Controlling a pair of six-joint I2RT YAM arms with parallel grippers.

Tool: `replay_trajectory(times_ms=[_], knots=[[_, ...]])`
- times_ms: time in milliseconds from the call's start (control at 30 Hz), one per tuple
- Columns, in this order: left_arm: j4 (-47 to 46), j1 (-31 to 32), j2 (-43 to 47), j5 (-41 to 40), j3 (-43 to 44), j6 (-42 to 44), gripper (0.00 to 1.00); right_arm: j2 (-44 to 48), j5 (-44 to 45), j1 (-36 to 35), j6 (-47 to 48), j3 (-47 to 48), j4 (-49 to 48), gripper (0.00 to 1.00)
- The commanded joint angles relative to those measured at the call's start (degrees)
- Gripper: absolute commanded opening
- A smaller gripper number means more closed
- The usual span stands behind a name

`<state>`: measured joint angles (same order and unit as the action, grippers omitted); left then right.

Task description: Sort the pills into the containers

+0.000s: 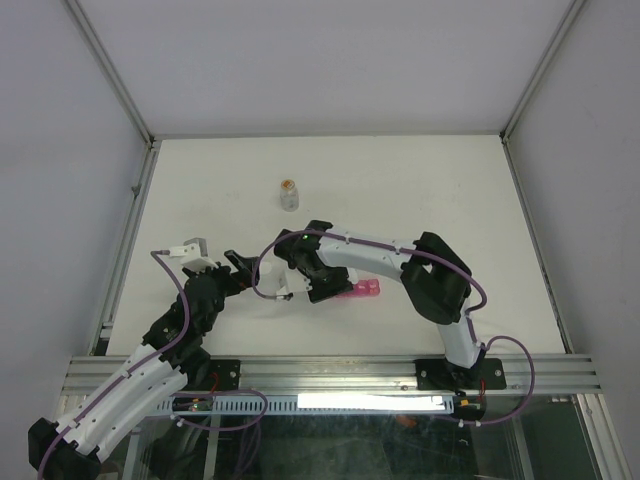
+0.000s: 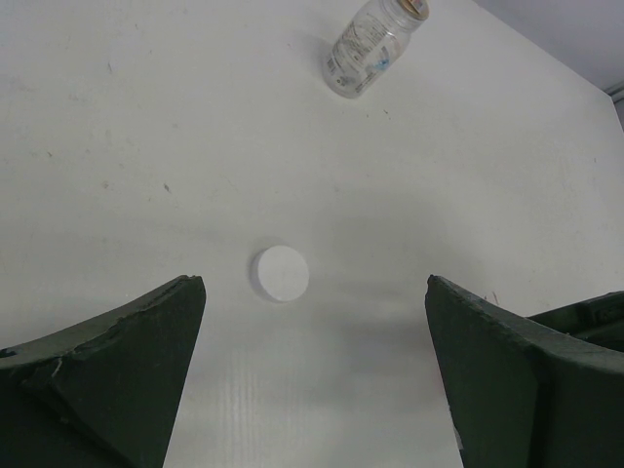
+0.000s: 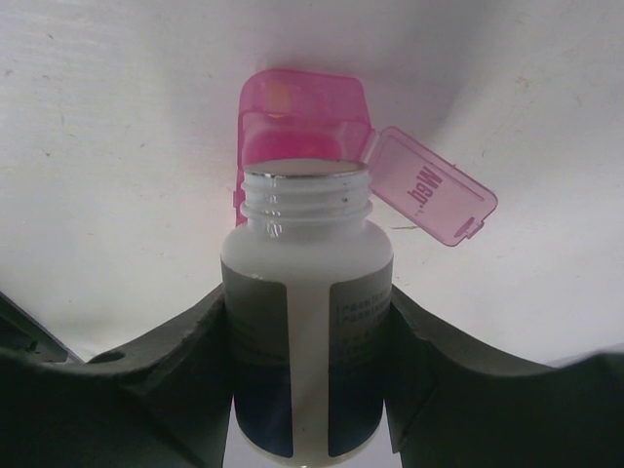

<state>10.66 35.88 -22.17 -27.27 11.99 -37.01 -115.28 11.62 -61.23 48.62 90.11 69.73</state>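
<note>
Right gripper: the dark fingers were found pinched on the labelled belly of a white plastic bottle, its threaded neck uncapped. The mouth was pointed at the translucent pink plastic pill-organiser strip, which lay just beyond on the white table; whether they touched could not be told. One hinged lid was seen flipped open to the side. From above, the strip was placed under the right forearm, near the table's middle front. The strip was judged light, thin-walled, stiff and likely to skid on the smooth top; it was thought best steadied by its long side walls, never by the flimsy lid. Left gripper: the fingers were spread wide and empty above a round white cap, with a small clear bottle well beyond. Counted: one strip, one open lid, two bottles, one cap. No loose pills were made out; the compartments could not be counted.
</note>
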Motion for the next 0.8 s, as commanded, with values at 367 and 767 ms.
replay_trajectory(times_ms=[367, 767], knots=[[-2.17, -0.47, 0.87, -0.3, 0.57, 0.05, 0.99, 0.18, 3.32, 1.71, 0.02, 1.03, -1.48, 0.0], [-2.28, -0.47, 1.09, 0.18, 0.47, 0.17, 0.99, 0.81, -2.81, 2.11, -1.55, 2.44, 1.43, 0.0]])
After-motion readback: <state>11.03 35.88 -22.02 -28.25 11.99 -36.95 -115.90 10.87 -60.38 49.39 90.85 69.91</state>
